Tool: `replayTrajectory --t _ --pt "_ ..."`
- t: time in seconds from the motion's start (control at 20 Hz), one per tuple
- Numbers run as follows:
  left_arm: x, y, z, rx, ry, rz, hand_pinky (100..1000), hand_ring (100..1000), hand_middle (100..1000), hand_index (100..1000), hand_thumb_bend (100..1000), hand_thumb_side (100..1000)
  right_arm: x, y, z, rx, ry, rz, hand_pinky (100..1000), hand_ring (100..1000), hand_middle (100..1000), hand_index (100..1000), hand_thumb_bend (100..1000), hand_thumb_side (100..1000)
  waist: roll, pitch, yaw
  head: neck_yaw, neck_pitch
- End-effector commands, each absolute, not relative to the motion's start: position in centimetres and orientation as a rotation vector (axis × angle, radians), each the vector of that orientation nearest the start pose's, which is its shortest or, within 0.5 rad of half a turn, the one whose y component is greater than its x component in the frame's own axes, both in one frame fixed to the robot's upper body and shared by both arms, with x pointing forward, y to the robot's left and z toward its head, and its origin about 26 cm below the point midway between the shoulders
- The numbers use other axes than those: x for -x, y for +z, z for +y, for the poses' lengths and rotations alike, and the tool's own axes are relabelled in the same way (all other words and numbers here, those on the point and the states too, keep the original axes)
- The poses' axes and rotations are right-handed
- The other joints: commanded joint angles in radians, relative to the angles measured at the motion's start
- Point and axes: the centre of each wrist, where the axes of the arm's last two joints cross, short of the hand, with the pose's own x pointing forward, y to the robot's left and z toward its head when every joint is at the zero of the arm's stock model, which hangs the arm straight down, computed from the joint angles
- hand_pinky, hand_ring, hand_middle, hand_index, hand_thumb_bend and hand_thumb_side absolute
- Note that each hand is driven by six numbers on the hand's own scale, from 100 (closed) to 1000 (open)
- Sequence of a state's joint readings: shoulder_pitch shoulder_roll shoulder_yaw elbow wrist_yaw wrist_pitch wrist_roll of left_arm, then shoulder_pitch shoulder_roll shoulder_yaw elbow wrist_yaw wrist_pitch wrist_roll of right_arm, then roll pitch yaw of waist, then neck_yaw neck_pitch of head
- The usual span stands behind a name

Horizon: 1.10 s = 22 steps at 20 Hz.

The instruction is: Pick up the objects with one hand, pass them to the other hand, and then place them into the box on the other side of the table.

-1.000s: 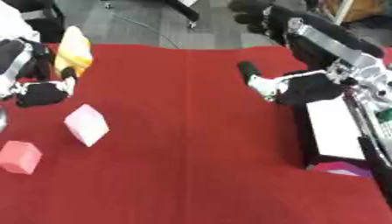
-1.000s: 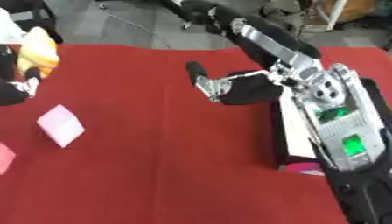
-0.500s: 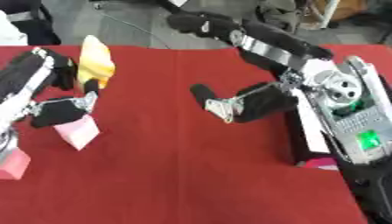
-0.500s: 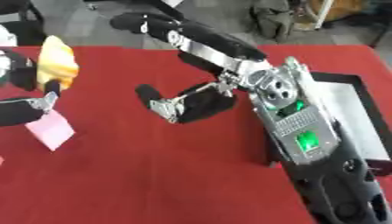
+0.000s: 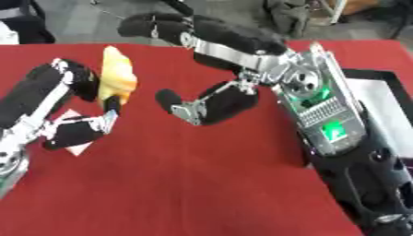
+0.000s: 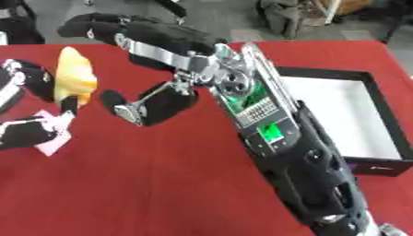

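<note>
Left eye view: handover pending, nothing boxed yet.
Yellow object [image 5: 118, 77] is gripped by left hand [image 5: 80, 106]; right hand [image 5: 206, 103] is held open nearby; box [image 6: 375, 117] unfilled.

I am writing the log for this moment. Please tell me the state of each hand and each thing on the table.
left hand: fingers curled, holding the yellow object raised above the cloth
yellow object: upright, held up at the left hand
right hand: empty, reaching toward the yellow object, apart from it
pink block: lying on the red cloth, partly behind the left hand
box: open, white inside shows nothing
</note>
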State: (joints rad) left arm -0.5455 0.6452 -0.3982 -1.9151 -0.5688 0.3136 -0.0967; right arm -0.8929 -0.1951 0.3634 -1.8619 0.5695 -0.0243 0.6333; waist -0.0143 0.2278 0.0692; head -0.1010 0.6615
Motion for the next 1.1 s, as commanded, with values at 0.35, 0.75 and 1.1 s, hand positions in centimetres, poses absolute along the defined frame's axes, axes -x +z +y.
replayTrajectory --t 0.35,0.75,1.1 --pt "-30.9 23.3 20.6 -0.906 -1.307 -1.944 592 479 396 477 100 274 -31.9 31.7 -7.2 -0.506 -2.173 2.435 943 1000 1000 985 100 100 0.005 -0.018 0.004 -0.016 0.007" --pt "-30.3 23.3 20.3 -0.935 -1.388 -1.991 603 479 402 475 100 252 -33.0 31.3 -5.9 -0.575 -2.256 2.306 937 1000 1000 988 131 100 0.006 -0.017 0.008 -0.020 0.015" --pt "-29.9 23.3 20.0 -0.933 -1.422 -2.019 605 480 402 475 100 245 -34.5 30.3 -5.2 -0.643 -2.314 2.273 936 1000 1000 993 115 111 0.005 -0.015 0.015 -0.029 0.027"
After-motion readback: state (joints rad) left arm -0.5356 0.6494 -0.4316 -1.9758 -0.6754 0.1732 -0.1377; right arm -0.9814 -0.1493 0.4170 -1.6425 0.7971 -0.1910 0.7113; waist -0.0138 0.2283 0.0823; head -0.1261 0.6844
